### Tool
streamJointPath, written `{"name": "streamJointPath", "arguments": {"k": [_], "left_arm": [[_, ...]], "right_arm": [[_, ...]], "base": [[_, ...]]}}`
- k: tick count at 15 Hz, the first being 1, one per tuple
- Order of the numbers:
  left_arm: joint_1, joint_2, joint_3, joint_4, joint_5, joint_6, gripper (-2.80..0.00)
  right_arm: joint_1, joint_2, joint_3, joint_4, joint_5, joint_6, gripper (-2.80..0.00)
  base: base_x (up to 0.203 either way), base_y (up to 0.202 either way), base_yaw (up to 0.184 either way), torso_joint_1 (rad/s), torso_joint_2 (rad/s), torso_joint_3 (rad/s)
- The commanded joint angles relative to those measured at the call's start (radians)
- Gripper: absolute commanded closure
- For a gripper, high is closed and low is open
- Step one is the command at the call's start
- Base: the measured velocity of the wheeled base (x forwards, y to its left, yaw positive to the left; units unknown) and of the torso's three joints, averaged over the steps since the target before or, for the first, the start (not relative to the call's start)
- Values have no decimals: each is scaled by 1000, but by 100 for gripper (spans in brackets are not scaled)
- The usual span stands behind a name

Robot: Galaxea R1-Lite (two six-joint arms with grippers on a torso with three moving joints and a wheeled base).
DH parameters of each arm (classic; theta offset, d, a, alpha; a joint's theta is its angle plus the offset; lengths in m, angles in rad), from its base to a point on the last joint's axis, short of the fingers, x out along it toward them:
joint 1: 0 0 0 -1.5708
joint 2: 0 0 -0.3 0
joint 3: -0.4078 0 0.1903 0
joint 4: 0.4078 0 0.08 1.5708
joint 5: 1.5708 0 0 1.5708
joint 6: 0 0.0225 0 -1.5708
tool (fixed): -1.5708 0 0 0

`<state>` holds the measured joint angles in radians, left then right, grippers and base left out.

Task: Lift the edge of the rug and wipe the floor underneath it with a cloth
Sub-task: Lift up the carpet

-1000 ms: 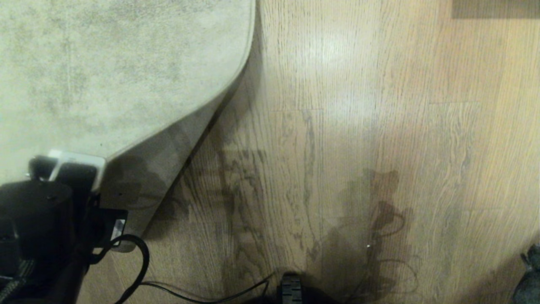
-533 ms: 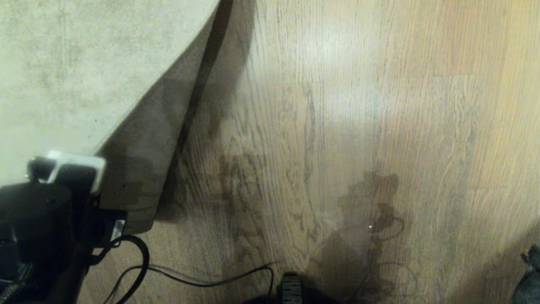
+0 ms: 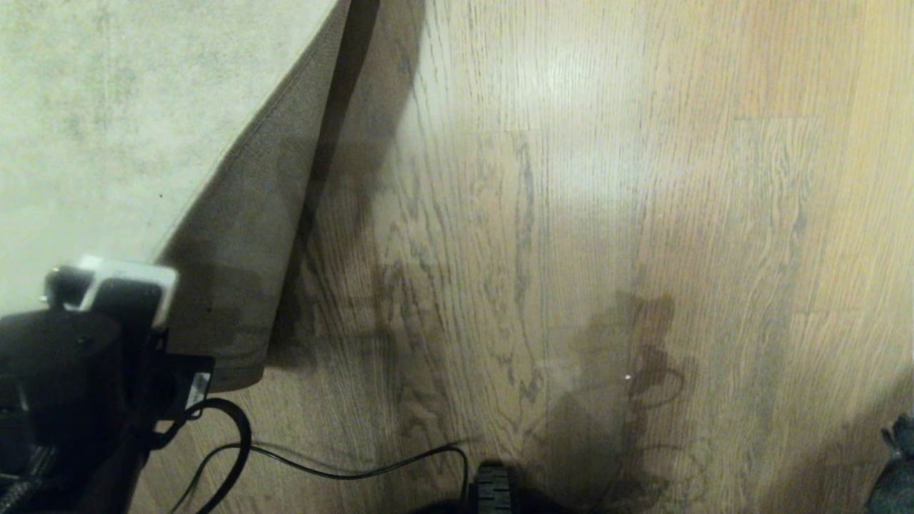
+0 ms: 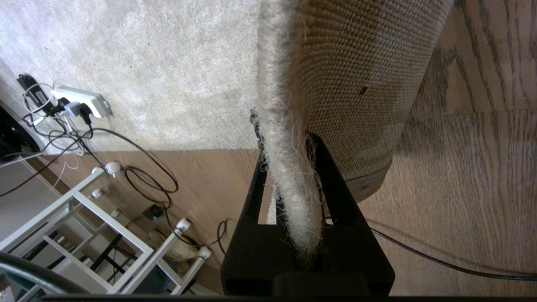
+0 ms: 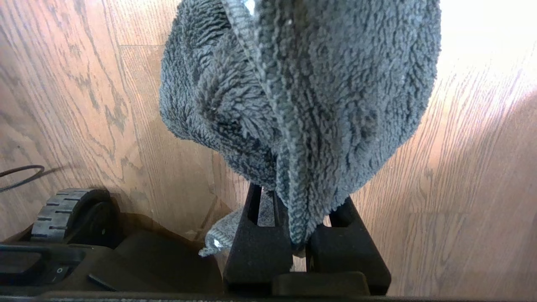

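Note:
My left gripper (image 4: 289, 147) is shut on the rug edge (image 4: 289, 126), pinching the fuzzy border between its black fingers. The corner hangs lifted, with its ribbed tan backing (image 4: 356, 84) showing. In the head view the folded-up backing (image 3: 243, 271) slants across the pale rug (image 3: 143, 107), and my left arm (image 3: 71, 371) is at the lower left beside it. Bare wood floor (image 3: 571, 214) lies to the right of the fold. My right gripper (image 5: 298, 197) is shut on the grey fluffy cloth (image 5: 302, 84), which drapes over its fingertips above the floor (image 5: 461, 167). The cloth (image 3: 896, 464) barely shows at the head view's lower right edge.
A black cable (image 3: 343, 471) runs over the floor near my base wheel (image 3: 493, 489). On the rug is a white power strip (image 4: 82, 100) with tangled cords, and past the rug's far side is a white rack frame (image 4: 105, 218). The base's wheel (image 5: 63, 209) sits close to the hanging cloth.
The whole head view has shifted, so the camera moved. The rug corner is peeled back further, showing more tan backing and more floor beside it. Both grips are unchanged.

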<state>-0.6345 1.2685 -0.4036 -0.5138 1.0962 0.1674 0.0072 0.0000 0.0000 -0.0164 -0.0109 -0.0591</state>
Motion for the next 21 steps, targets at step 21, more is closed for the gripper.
{"name": "streamJointPath", "arguments": {"k": [21], "left_arm": [[41, 2, 9, -4, -24, -3, 0]], "right_arm": [[0, 0, 0, 0, 0, -1, 0]], "base": [[0, 54, -1, 1, 1, 1]]}}
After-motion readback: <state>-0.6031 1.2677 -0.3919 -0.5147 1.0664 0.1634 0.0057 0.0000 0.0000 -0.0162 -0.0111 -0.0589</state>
